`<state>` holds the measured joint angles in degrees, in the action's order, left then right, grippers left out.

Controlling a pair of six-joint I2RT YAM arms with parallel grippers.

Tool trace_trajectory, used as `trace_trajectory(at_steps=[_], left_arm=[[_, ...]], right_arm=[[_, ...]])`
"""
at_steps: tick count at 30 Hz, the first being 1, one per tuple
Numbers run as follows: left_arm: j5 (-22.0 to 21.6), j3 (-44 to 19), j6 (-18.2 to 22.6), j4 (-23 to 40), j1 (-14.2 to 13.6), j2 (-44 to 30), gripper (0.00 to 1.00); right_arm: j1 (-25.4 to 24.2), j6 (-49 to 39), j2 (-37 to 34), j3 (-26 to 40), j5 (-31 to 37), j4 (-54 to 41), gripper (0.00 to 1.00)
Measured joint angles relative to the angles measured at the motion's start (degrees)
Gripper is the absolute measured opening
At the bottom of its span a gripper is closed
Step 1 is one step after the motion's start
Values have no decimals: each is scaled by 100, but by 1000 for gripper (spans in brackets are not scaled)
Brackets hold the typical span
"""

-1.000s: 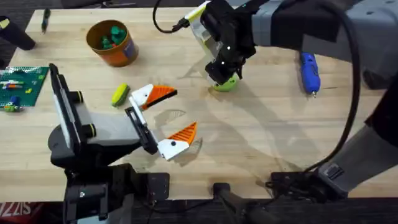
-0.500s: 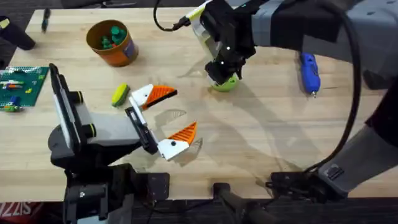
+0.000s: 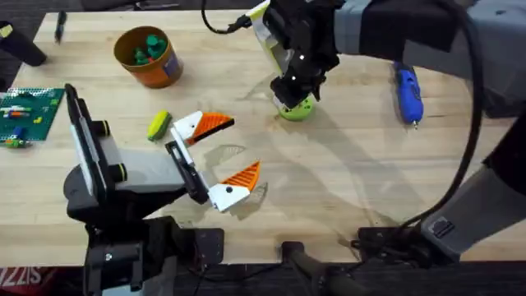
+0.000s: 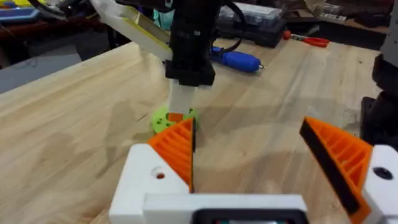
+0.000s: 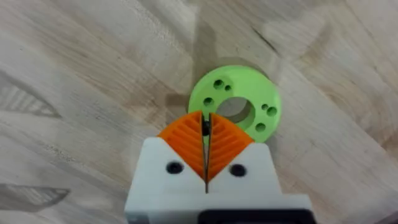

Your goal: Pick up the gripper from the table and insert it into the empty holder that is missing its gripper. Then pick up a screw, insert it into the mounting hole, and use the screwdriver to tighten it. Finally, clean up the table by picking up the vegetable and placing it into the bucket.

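Left pincer [image 3: 215,159] spread wide; right pincer [image 5: 206,127] pressed closed, pointing down.

You have a green ring-shaped disc [image 3: 297,109] lying flat on the wooden table [image 3: 345,181]. At the table's far left edge sits a green brick baseplate [image 3: 29,111] carrying a few small coloured pieces.
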<state>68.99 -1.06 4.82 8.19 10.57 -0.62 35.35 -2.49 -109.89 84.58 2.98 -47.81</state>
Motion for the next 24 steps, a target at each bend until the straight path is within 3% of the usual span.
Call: trace_trajectory(at_steps=[15,24], left_arm=[[-2,0,0,0,0,-2,985],[-1,0,0,0,0,0,985]], right_arm=[[0,40,98,53,0,-252,7],[0,35,618,930,0,-1003,7]])
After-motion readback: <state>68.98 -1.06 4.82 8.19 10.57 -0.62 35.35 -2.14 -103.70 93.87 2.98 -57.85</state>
